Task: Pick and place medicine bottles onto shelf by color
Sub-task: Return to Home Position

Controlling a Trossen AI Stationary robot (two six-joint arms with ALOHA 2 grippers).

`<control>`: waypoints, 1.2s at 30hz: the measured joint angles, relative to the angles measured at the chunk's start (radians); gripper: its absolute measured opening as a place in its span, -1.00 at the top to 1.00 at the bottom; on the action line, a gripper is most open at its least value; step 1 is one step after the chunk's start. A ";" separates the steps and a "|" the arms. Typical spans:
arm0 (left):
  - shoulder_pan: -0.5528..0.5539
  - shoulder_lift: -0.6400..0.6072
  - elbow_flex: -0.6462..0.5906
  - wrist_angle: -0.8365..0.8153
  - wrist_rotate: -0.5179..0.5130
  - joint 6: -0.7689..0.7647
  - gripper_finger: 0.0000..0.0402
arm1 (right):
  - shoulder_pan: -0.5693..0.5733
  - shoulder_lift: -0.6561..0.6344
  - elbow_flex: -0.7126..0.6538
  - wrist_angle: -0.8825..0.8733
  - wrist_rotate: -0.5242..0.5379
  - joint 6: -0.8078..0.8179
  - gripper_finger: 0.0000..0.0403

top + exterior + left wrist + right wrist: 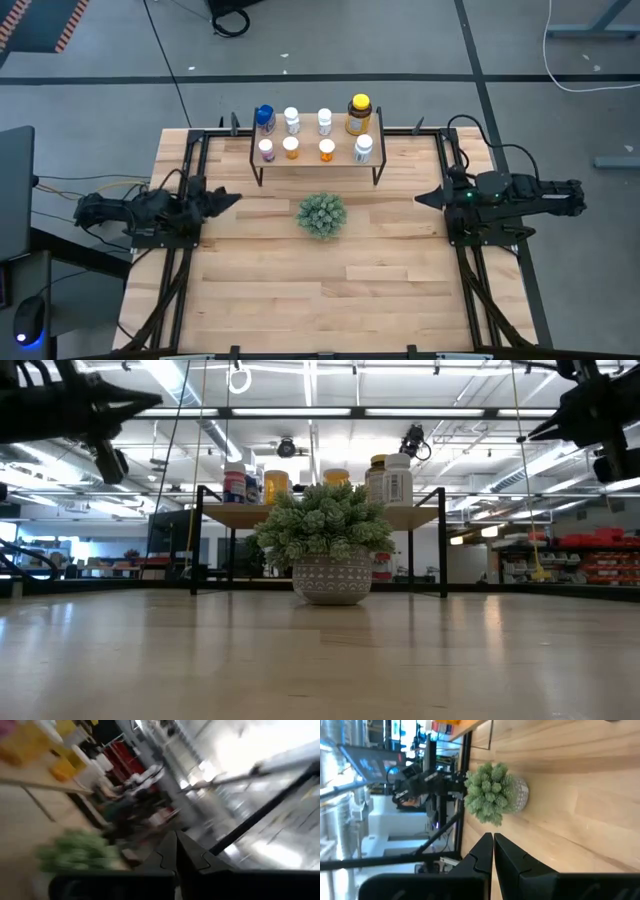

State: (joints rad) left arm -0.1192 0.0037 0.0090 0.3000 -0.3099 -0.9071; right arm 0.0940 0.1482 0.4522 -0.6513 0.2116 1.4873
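Observation:
Several medicine bottles stand upright in two rows on the shelf [318, 165], a small light-wood board on black legs at the table's far middle. Among them are a blue one [264, 118], a large amber one with a yellow cap [359, 114], orange ones [291, 148] and white ones [363, 148]. My left gripper [234, 198] is shut and holds nothing, raised over the table's left edge. My right gripper [421, 199] is shut and holds nothing, raised over the right edge. Both point toward the table's middle.
A green spiky plant [321, 214] in a patterned pot [331, 578] stands on the table just in front of the shelf, between the two grippers. Black frame rails [190, 170] run along the table's left, right and far edges.

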 joint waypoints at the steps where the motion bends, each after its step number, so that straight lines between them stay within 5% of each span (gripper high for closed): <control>1: 0.000 0.000 0.000 -0.022 0.000 0.069 0.99 | 0.000 0.000 0.000 0.008 -0.002 -0.021 0.89; 11: 0.000 0.003 -0.001 -0.183 0.000 0.580 0.91 | 0.000 -0.028 0.000 0.031 -0.005 -0.324 0.89; 23: 0.000 0.003 -0.001 -0.199 -0.001 0.677 0.93 | 0.000 -0.146 -0.091 -0.036 -0.014 -0.532 0.89; 33: 0.000 0.003 -0.001 -0.201 0.000 0.676 0.87 | 0.000 -0.143 -0.448 0.697 -0.009 -0.580 0.89; 36: 0.000 0.003 -0.001 -0.200 0.000 0.675 0.87 | -0.003 -0.130 -0.438 0.696 -0.011 -0.680 0.92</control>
State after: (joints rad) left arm -0.1188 0.0063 0.0076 0.0998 -0.3099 -0.2319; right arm 0.0911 0.0178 0.0147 0.0446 0.2009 0.8073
